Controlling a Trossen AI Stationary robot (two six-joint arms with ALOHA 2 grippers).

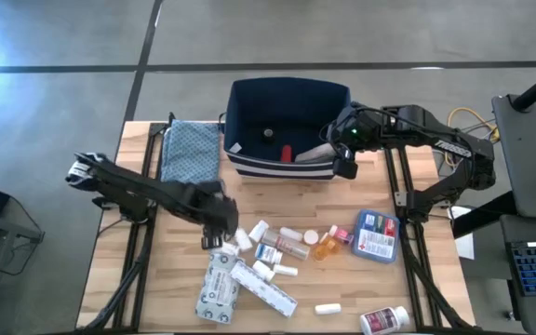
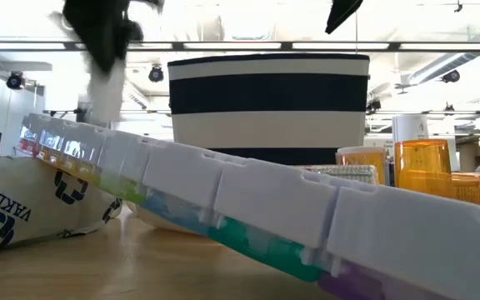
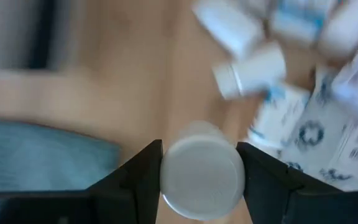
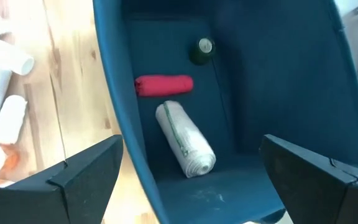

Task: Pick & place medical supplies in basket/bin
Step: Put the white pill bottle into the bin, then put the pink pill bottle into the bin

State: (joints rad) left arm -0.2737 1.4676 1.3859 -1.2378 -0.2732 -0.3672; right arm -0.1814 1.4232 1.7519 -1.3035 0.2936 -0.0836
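From above, you see the bin [image 1: 289,126] at the table's [image 1: 408,284] far middle, with a red tube [image 1: 287,154], a small dark item [image 1: 268,133] and a white roll [image 1: 314,154] inside. Your right gripper [image 1: 344,149] hangs over the bin's right rim, while your left gripper [image 1: 220,226] is raised well above the left edge of the loose supplies, between the teal cloth [image 1: 192,152] and a grey carton [image 1: 217,288]. White bottles [image 1: 259,229], an orange vial [image 1: 328,246], a long white pill organizer and a blue-and-red packet [image 1: 376,234] lie scattered on the wood in front of the bin. At table level, you look past the long pill organizer [image 2: 248,208] slanting across the foreground to the striped bin behind it; the orange vial stands at the right, a carton [image 2: 23,208] lies at the left, and a blurred dark arm hangs at upper left. In your left wrist view, the two fingers [image 3: 135,180] sit on either side of a white bottle [image 3: 202,174] and touch its cap, so that gripper is closed on the bottle; more bottles and cartons lie beyond it. In your right wrist view, the fingers [image 4: 86,174] stand wide apart with nothing between them, above the bin's inside, where the red tube, the white roll and the dark item rest on the floor.
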